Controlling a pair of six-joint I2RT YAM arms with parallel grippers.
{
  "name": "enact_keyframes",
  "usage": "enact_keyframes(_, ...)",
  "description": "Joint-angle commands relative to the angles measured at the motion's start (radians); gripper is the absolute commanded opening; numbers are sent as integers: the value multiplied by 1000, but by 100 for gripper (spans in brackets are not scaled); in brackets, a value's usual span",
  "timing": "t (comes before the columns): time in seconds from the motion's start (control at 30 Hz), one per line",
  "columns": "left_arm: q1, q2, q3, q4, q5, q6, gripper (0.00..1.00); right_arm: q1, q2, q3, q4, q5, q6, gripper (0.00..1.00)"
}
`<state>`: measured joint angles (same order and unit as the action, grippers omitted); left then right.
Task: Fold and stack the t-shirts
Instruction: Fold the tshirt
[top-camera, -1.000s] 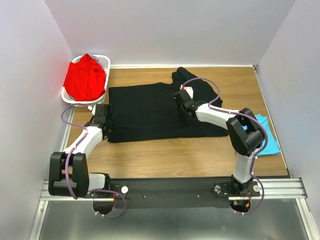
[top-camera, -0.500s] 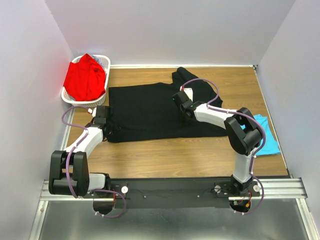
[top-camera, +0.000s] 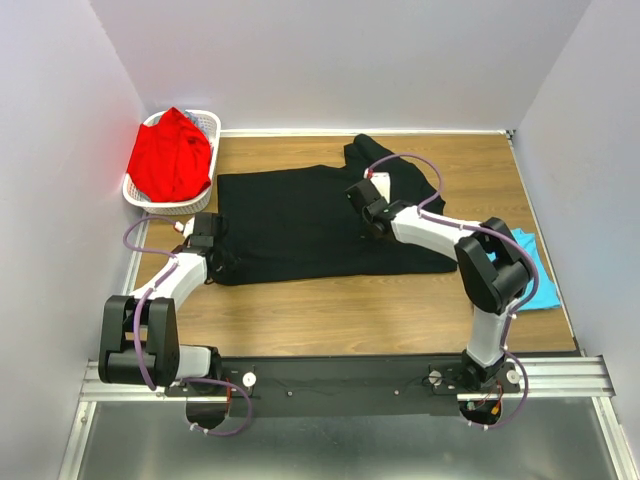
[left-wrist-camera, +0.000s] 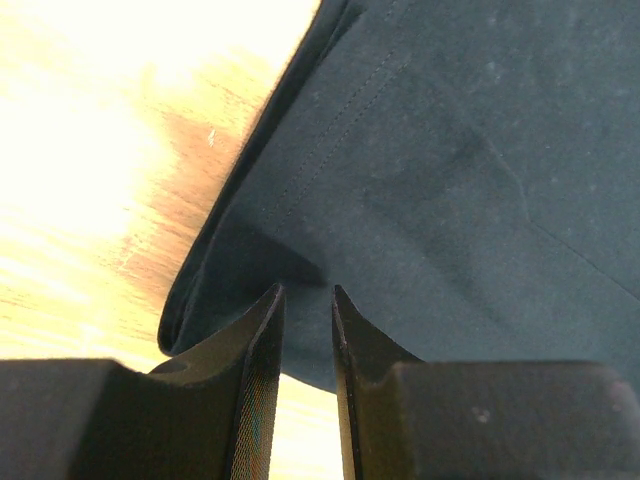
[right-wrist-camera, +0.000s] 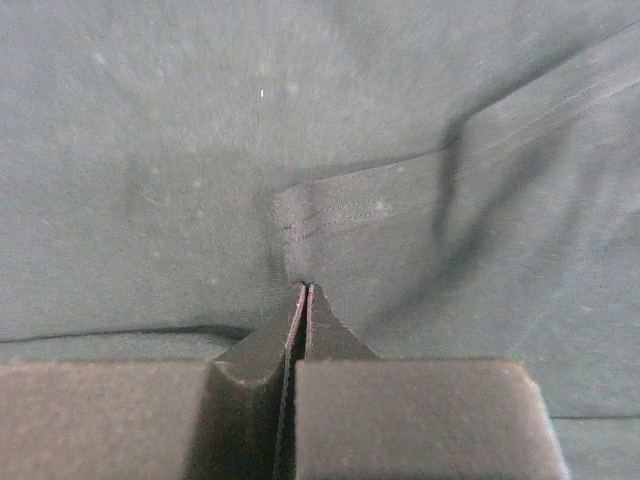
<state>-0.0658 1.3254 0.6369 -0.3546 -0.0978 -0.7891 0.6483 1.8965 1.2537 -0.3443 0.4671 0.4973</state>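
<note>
Pinching a hem fold of the black shirt (right-wrist-camera: 300, 230), right claw (right-wrist-camera: 302, 292)

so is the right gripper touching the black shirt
Touching. The right wrist view shows the right gripper shut, its tips pinching a hemmed fold of the black shirt.

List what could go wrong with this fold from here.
1. The right gripper is pinched on a thin hem fold of the black shirt; so small a bite may slip when lifted.
2. The left gripper stands slightly apart over the shirt's corner, with no cloth clearly between its fingers; lifting now might raise one side only and skew the fold.
3. The turquoise shirt lies by the right arm's elbow and could be dragged.
</note>
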Motion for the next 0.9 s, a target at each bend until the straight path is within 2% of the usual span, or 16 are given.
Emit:
enact_keyframes(0.0,-3,3,-17,-26,-34,-18,33,8,-69,3,-12,87,24,6)
enact_keyframes(0.43,-3,-6,-14,-32,-28,-13,32,7,-57,1,-12,96,37,7)
enact_keyframes(0.57,-3,-54,55,-78,-95,1,33,7,-63,9,-12,38,23,18)
enact_keyframes(0.7,-3,-66,165,-119,-178,11,45,10,-56,13,-10,-8,3,32)
enact_keyframes(0.87,-3,12,251,-135,-255,4,47,10,-47,4,-12,-22,7,36)
